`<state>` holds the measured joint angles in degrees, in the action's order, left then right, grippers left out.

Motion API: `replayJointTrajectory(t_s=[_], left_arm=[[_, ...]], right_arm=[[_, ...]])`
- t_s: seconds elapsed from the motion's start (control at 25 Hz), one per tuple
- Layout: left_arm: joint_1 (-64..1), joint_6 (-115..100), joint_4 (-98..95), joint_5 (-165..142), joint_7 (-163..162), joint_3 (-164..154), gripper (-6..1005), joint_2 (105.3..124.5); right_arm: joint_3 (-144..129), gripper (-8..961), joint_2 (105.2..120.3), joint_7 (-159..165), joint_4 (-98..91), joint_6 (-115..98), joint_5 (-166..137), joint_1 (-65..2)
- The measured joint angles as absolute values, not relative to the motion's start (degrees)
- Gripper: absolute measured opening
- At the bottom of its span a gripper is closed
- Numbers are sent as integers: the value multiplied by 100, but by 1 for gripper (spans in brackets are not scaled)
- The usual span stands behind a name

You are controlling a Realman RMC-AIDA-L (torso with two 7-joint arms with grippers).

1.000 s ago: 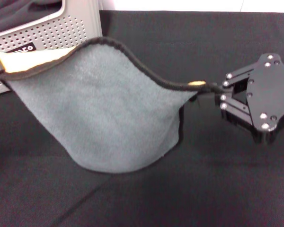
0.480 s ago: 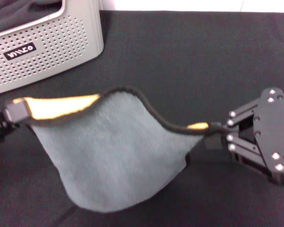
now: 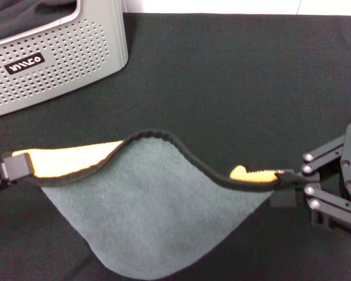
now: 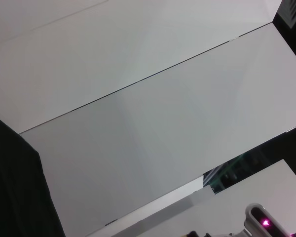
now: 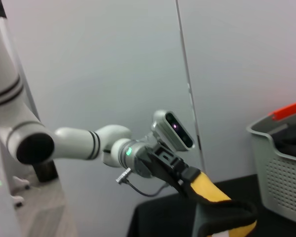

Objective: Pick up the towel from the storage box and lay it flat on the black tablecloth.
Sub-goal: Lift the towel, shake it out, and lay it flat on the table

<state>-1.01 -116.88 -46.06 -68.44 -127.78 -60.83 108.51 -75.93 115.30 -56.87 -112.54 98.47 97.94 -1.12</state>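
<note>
The storage box (image 3: 64, 52) carries one small white logo on a dark patch of its dotted side; its letters are too blurred to read with certainty; no other text or numbers appear.

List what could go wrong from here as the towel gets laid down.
The towel sags between the left gripper and right gripper, so it may land with a wrinkle. Its orange underside is folded over near both held corners, and those folds could stay. Its lower edge seems to rest on the black tablecloth, so pulling could drag or bunch it.
</note>
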Motion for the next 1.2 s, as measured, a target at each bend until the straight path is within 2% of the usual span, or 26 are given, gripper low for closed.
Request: replayJointTrajectory(t_s=[0.48,0.76,0.92,1.08,1.2], left_arm=[[211,-11697,-4648,-6824,-12762,-6367,20,10854],[469,-11719,-5088,-6409,-12783,-6525,20,10782],[528,-11718,-5212,-6106,-12789,-6930,20,10652],[534,-11715,-5193,-6113,-12789,-6958,19,10642],[635,-11716,-5343,-5987,-12790,-6960,19,10623]], right_arm=[[-7643,12,11479,-5543,-11111,10036,10224,480],[-7920,13,11423,-5629,-10834,10083,10441,480],[-8096,13,11345,-5660,-10783,10103,10543,444],[-8190,13,11275,-5729,-10632,10120,10714,447],[-8397,13,11149,-5845,-10605,10138,10859,436]])
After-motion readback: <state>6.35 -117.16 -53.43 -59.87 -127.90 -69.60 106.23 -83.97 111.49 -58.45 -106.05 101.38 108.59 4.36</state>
